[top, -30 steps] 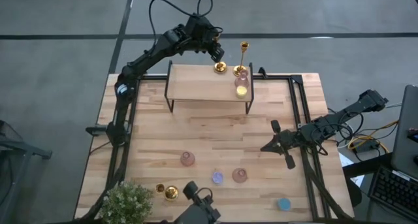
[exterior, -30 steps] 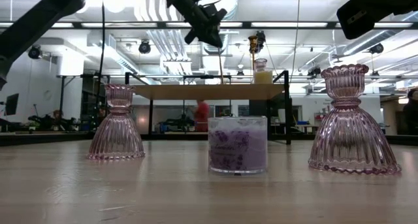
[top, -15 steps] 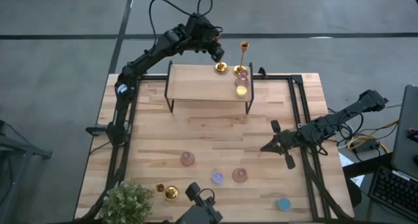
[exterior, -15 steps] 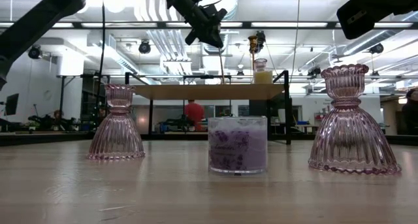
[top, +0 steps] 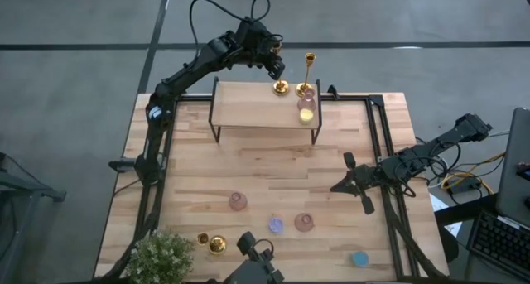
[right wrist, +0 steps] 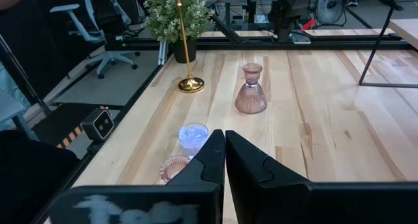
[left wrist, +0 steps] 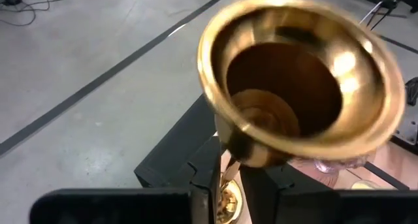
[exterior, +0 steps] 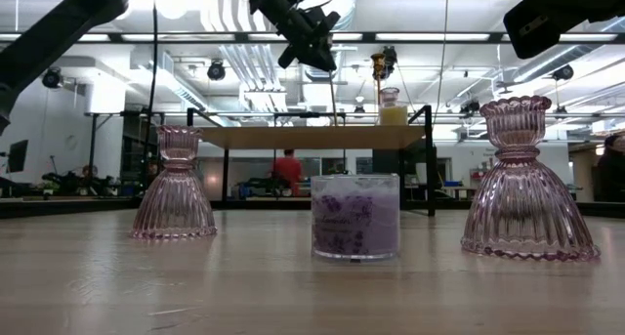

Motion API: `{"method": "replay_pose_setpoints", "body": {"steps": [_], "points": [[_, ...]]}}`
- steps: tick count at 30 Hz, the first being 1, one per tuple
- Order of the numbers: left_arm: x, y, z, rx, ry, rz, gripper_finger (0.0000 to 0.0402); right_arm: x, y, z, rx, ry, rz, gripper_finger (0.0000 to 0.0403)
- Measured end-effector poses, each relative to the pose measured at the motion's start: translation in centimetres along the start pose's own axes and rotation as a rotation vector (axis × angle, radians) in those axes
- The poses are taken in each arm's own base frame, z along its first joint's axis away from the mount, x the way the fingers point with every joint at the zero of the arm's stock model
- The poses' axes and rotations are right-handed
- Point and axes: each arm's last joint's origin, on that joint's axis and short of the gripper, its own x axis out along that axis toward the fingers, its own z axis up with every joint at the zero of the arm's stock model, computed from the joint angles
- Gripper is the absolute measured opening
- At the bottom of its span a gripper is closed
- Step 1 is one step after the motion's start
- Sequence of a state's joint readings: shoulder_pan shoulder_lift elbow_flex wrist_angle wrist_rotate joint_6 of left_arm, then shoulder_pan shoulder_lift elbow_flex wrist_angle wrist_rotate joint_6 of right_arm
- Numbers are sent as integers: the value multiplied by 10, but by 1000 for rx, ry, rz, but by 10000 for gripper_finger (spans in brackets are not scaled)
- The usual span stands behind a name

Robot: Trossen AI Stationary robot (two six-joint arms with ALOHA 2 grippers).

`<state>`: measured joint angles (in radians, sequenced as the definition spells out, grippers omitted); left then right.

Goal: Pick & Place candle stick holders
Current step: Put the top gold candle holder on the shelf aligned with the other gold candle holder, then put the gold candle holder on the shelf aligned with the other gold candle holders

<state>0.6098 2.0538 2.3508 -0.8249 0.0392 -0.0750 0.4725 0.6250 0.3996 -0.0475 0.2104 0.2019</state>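
Observation:
My left gripper [top: 277, 67] is over the far edge of the raised wooden shelf [top: 257, 106], part open around a gold candlestick [left wrist: 297, 80] whose round base [top: 280, 87] is at the shelf's far edge. A second gold candlestick [top: 308, 73] stands upright just right of it on the shelf. A third gold candlestick [top: 215, 245] stands on its base at the table's near left, beside the plant; it also shows in the right wrist view [right wrist: 187, 48]. My right gripper [top: 334, 188] is shut and empty above the table's right middle. My left gripper has the candlestick's thin stem [left wrist: 230, 170] just beneath the cup loosely between its two parted fingers [left wrist: 208, 178]. The fingers come slanting down from above and lie across the stem. The candlestick is upright, its base [left wrist: 228, 201] down at the shelf top; whether it rests there I cannot tell.
A pink glass holder and a yellow candle [top: 306, 110] sit on the shelf's right end. Two pink glass holders [top: 238, 202] [top: 304, 223], a purple candle [top: 276, 226] and a blue candle [top: 359, 258] stand on the near table. A potted plant [top: 161, 255] is at the near left corner.

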Motion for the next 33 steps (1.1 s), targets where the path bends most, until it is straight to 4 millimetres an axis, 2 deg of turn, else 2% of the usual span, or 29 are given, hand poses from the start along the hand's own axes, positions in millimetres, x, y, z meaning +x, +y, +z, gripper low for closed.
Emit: {"method": "replay_pose_setpoints", "body": {"steps": [4, 14, 22, 25, 33], "points": [[5, 0, -3, 7, 21, 2, 69, 0, 0, 0, 0, 0, 0, 8], [5, 0, -7, -6, 56, 6, 136, 0, 0, 0, 0, 0, 0, 8], [3, -5, -14, 4, 137, -18, 145, 0, 0, 0, 0, 1, 0, 8], [-2, -8, -22, 38, 220, -55, 145, 0, 0, 0, 0, 0, 0, 8], [-31, -29, -41, 150, 463, -100, 145, 0, 0, 0, 0, 0, 0, 8]]}}
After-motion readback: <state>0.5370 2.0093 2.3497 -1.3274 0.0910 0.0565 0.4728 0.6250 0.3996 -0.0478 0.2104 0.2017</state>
